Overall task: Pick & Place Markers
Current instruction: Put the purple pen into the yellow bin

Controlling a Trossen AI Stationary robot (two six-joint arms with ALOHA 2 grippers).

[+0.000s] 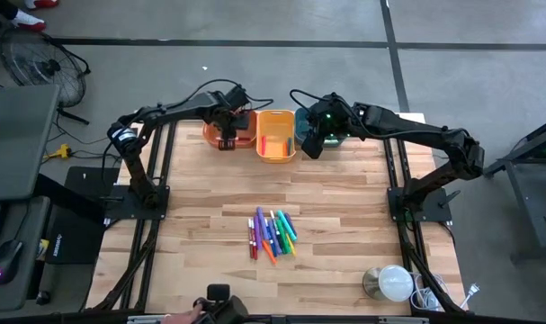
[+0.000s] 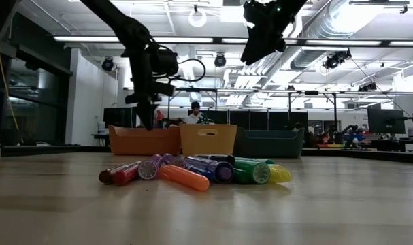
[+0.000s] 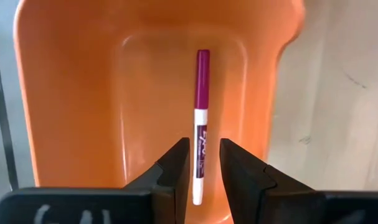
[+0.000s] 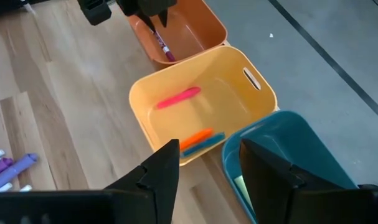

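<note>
Several markers (image 1: 271, 234) in red, orange, purple, blue, green and yellow lie in a pile on the table's near middle (image 2: 192, 173). Three bins stand in a row at the far edge: orange (image 1: 241, 137), yellow (image 1: 275, 148) and teal (image 1: 334, 137). My left gripper (image 3: 204, 155) hangs open over the orange bin (image 3: 70, 93), its fingers on either side of a purple-and-white marker (image 3: 201, 93) lying flat on the bin's floor. My right gripper (image 4: 207, 162) is open and empty, high over the gap between the yellow bin (image 4: 145, 106) and the teal bin (image 4: 282, 143).
The yellow bin holds a pink marker (image 4: 178, 98), an orange one (image 4: 195, 138) and a bluish one (image 4: 204, 144). A white round object (image 1: 394, 282) and cables sit at the table's near right corner. A person (image 2: 194, 112) shows far behind the bins.
</note>
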